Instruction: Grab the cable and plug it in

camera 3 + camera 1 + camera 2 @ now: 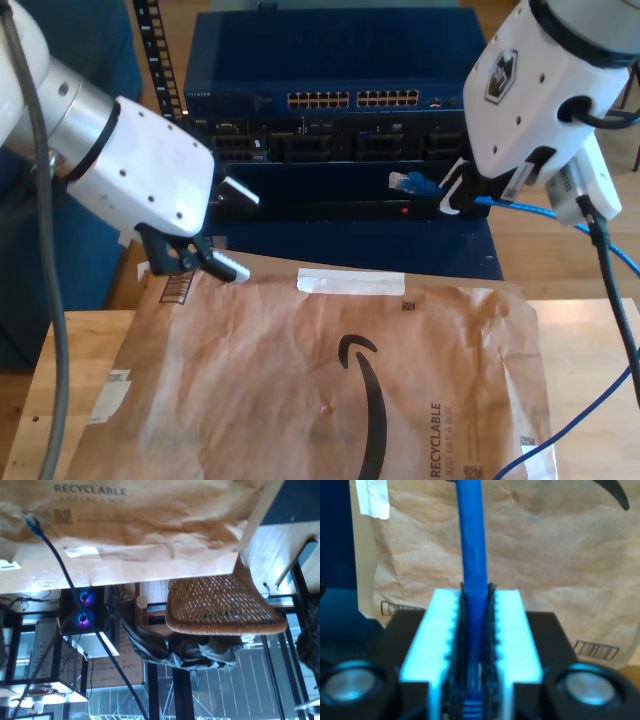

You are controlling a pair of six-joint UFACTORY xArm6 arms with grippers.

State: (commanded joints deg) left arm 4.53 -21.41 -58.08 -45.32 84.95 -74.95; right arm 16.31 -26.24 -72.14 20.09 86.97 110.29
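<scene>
My second claw (452, 194) is clenched on the thin bright-blue ethernet cable (471, 555), its translucent plug (404, 181) poking toward nine o'clock in the exterior view — just before the dark-blue network switch (330, 60). Grabbing looks done; next, bring my first claw to the plug to take it. My first claw is open and empty.

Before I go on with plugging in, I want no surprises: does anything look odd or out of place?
Nothing damaged or spilled. My second gripper is shut on the cable, its plug free in front of the blue switch. A crumpled paper mailer covers the table.
</scene>
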